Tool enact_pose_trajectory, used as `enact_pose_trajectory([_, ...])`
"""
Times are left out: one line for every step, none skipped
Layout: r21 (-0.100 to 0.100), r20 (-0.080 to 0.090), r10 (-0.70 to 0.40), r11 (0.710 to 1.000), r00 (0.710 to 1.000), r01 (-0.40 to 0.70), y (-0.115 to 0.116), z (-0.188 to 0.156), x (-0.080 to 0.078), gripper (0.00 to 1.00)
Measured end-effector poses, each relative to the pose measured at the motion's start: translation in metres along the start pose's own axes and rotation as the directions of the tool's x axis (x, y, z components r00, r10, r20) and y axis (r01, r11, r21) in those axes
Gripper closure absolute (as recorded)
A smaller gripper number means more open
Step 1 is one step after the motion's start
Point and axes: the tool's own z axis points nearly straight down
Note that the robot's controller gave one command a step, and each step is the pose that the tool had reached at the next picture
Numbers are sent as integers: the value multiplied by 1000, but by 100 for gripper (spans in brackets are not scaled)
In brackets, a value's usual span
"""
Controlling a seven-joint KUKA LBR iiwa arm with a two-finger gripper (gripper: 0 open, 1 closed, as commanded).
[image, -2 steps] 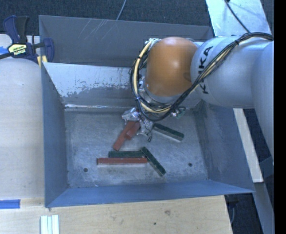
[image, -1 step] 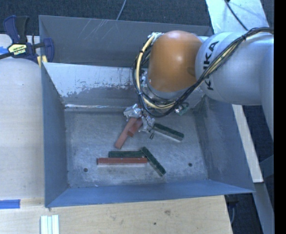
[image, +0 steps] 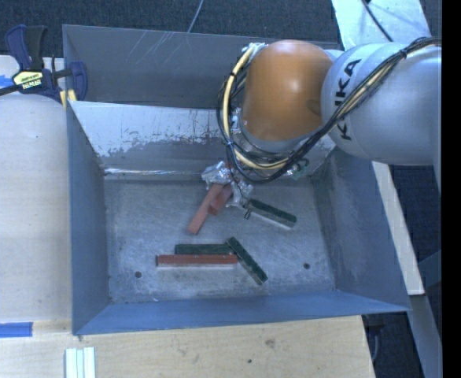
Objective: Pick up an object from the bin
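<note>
My gripper (image: 226,189) hangs below the orange dome, over the back middle of the bin. It is shut on the upper end of a reddish-brown flat stick (image: 205,211), which slants down to the left from between the fingers. A dark green stick (image: 272,213) lies just right of the gripper on the bin floor, apart from the held stick.
Nearer the front of the bin lie a second reddish-brown stick (image: 197,261), a dark green stick (image: 201,250) right behind it and another green one (image: 248,261) set at an angle on their right end. The arm covers the bin's back right.
</note>
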Motion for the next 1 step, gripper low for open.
enact_pose_trajectory([3,4,1,1000,1000,-1,-1,-14,-1,100])
